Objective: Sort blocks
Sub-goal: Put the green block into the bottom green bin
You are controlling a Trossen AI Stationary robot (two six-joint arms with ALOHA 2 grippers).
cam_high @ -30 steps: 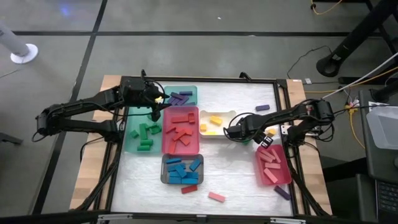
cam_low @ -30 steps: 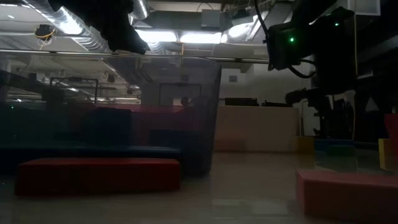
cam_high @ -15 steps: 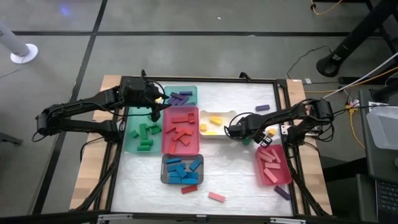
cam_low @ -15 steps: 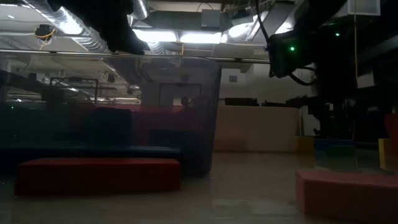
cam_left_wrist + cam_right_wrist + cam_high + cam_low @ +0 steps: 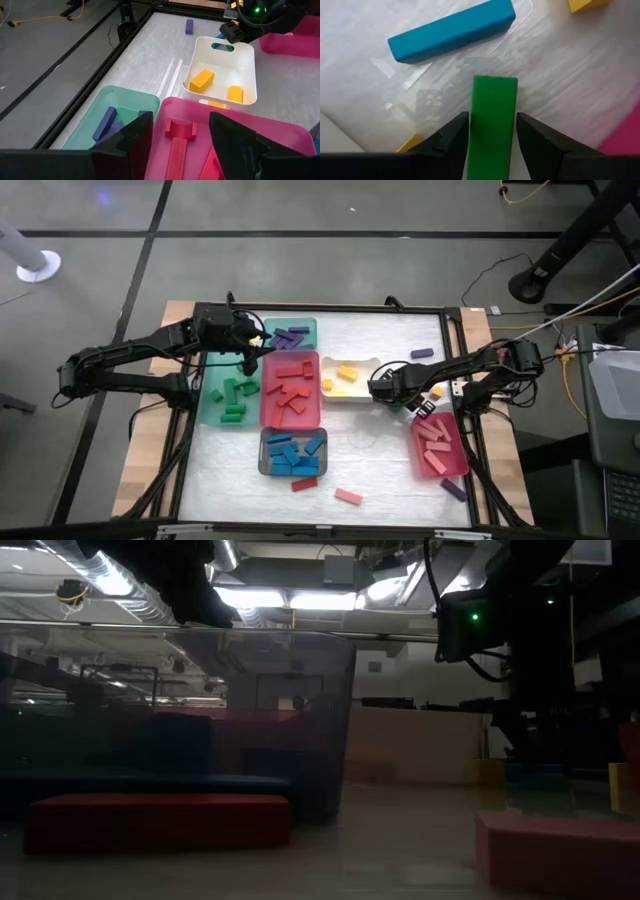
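The white table top (image 5: 380,470) has a dark frame all around it, and the biggest bare patch is near the front, between the small grey tray (image 5: 292,452) and the long pink tray (image 5: 440,448) at about 4 o'clock. A red bar (image 5: 304,483), a pink bar (image 5: 348,496) and a purple bar (image 5: 454,489) lie loose there, and one more purple bar (image 5: 422,353) lies alone at about 1 o'clock near the back edge. The right claw (image 5: 492,131) is low over the table just to the right of the white tub with handles (image 5: 245,60). Its two dark fingers (image 5: 451,134) stand on each side of a green bar (image 5: 492,120), but they are still part open, so the claw does not have hold of it yet. A blue bar (image 5: 451,31) lies on the table just past it. The left claw (image 5: 176,142) hangs over the back edge of the big red tray (image 5: 290,390), part open with nothing in it. The red tray holds red pieces, and one is an arch (image 5: 181,129). The teal tray (image 5: 112,107) at 11 o'clock holds purple bars. The green tray (image 5: 230,395) at 9 o'clock holds green bars. The white tub holds yellow blocks (image 5: 201,80). The grey tray holds blue bars, and the long pink tray holds pink bars.
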